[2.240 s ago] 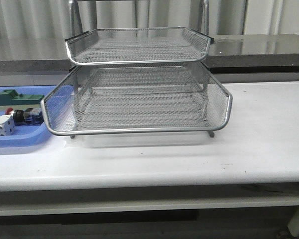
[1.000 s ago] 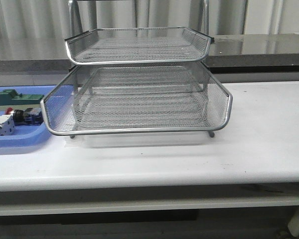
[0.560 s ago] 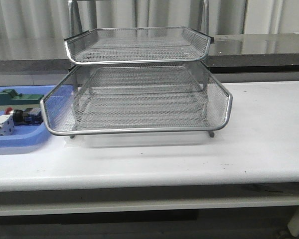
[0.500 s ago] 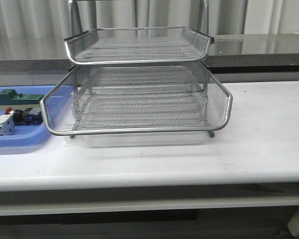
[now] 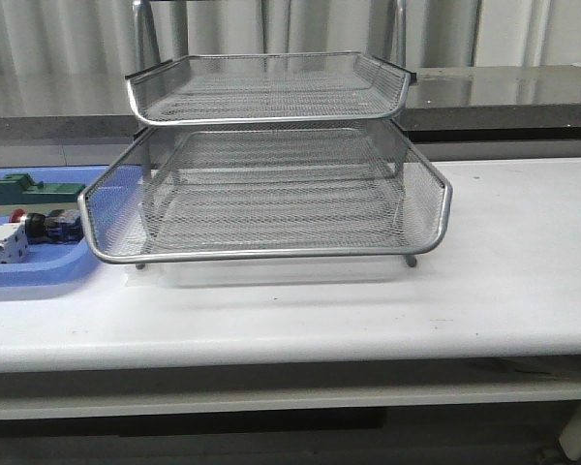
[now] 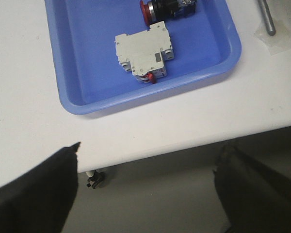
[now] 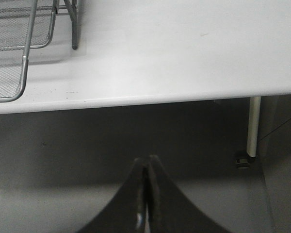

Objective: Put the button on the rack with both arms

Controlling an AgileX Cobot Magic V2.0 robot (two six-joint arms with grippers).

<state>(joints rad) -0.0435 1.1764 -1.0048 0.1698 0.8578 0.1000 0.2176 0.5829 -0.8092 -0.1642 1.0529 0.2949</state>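
**Silver wire rack on a white counter, with the button lying in a blue tray beside it**

Silver mesh is forming the rack (image 5: 271, 184), which is standing on thin legs at the middle of the white counter (image 5: 504, 281) in the front view; two tiers are showing plainly, the upper one smaller and set back, and a third tier cannot be made out with certainty. Both visible tiers are holding nothing. One corner of the rack (image 7: 14, 53) and one leg are appearing in the right wrist view.

To the rack's left, just beside it, a flat blue tray (image 5: 39, 276) is resting on the counter. Inside it the button (image 5: 41, 226) is lying on its side, red head pointing away from the rack, between a green block (image 5: 34, 191) farther back and a white boxy part (image 5: 2, 246) nearer the front edge. In the left wrist view the button (image 6: 167, 7) is being cut off by the picture's edge, close to the white part (image 6: 144, 52).

The left claw (image 6: 148, 194) is hovering off the counter's front edge, well apart from the tray, its two dark fingers (image 6: 36, 194) spread wide with nothing between them. The right claw (image 7: 146, 194) is hovering above and out past the counter's front edge, fingers (image 7: 128, 204) pressed together and gripping nothing.
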